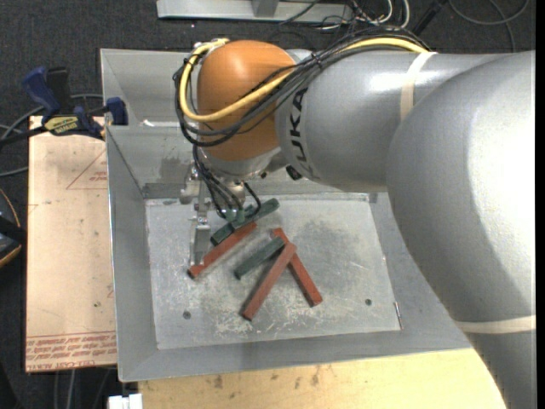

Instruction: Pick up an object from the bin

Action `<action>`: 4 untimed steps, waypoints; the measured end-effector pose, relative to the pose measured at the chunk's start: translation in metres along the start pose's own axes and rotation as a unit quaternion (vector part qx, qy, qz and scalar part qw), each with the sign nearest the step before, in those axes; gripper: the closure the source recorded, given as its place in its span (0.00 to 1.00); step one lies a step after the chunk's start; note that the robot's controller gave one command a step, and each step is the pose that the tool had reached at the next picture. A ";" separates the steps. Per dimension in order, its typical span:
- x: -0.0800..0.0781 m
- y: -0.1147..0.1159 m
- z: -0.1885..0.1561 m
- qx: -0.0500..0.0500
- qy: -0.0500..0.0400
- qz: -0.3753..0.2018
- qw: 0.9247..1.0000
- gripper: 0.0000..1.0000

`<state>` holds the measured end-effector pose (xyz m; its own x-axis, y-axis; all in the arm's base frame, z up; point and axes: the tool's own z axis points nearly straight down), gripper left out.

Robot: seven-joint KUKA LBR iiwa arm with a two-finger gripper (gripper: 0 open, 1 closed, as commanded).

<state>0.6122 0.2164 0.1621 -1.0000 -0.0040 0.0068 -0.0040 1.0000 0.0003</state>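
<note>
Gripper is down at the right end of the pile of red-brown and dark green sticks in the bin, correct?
No. The camera view shows the gripper at the pile's left end, by a red-brown stick. Red-brown and dark green sticks in the bin: correct.
</note>
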 end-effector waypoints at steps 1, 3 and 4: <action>-0.002 -0.001 -0.005 -0.001 -0.004 0.002 1.000 0.00; 0.036 -0.058 0.087 -0.003 -0.013 -0.034 0.999 1.00; 0.034 -0.075 -0.067 -0.001 -0.007 -0.025 1.000 1.00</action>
